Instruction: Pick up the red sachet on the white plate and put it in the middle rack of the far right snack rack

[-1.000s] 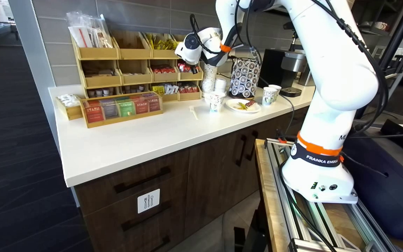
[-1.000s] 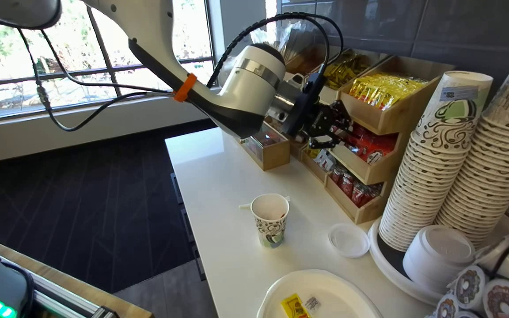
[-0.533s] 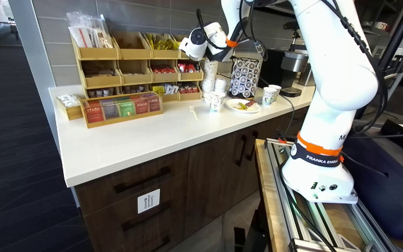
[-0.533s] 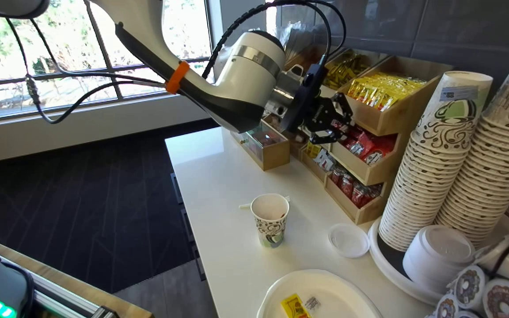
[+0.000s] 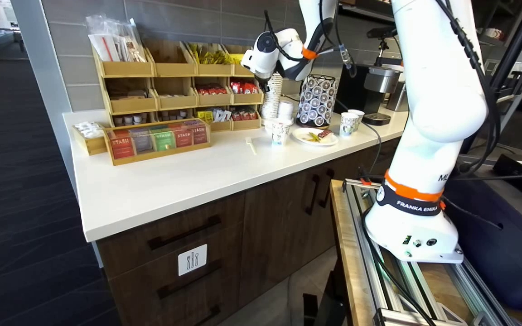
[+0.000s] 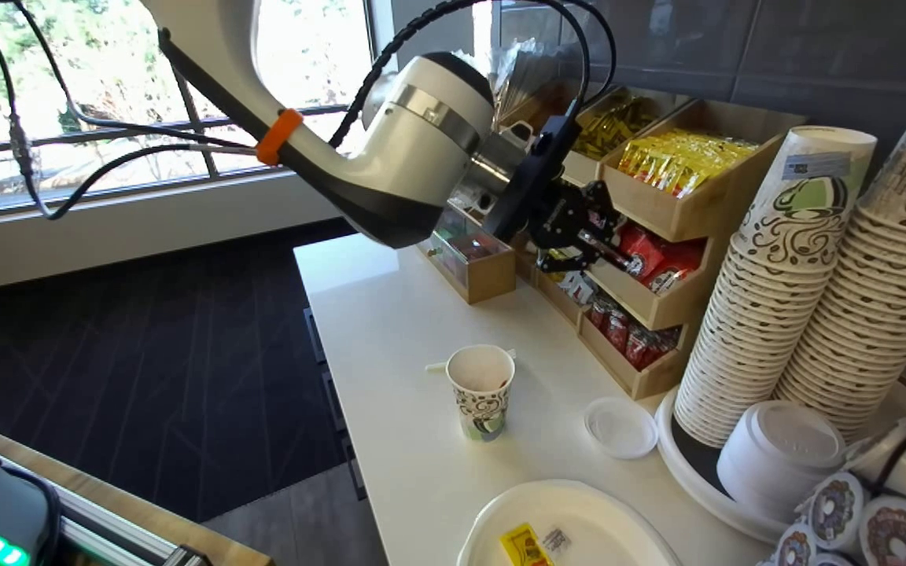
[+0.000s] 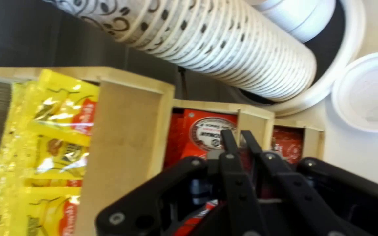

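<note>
Red sachet [image 7: 266, 190] shows within the narrowly parted hand [image 7: 239, 135] (gripped or behind, can't tell).

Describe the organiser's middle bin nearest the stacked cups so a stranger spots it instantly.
On the counter, find the light-wood organiser, then its end column beside the stacked paper cups. The middle bin there holds bright red packets with round white logos; yellow packets sit above, darker red ones below.
</note>
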Tool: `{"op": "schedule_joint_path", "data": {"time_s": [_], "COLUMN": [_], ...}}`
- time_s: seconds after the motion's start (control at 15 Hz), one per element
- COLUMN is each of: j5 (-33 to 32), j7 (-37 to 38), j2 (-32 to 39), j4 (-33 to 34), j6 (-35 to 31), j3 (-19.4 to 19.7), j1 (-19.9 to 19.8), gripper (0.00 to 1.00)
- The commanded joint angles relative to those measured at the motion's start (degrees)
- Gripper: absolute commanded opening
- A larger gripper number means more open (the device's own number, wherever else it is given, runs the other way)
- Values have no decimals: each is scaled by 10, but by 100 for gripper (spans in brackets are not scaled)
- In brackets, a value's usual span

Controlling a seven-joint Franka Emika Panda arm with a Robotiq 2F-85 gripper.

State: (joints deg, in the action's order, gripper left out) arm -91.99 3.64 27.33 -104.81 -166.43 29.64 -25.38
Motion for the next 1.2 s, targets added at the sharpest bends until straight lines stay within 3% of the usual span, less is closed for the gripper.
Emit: {"op": "schedule_joint_path", "data": {"time_s": [0.0, 0.13, 0.27, 0.47, 0.6, 0.87, 1.13], "j5": [74, 134, 205, 332, 427, 617, 805], "j7": [-146, -227, -305, -426, -499, -593, -676], "j2": [-73, -109, -153, -210, -243, -257, -254], "j4": [-120, -181, -240, -309, -336, -339, -268], "j6": [3, -2, 15, 48, 74, 118, 231], "j3": [-37, -39, -68, -144, -223, -321, -389], "j1": [-40, -48, -77, -142, -226, -314, -360], "gripper": [0, 0, 0, 0, 0, 0, 0]}}
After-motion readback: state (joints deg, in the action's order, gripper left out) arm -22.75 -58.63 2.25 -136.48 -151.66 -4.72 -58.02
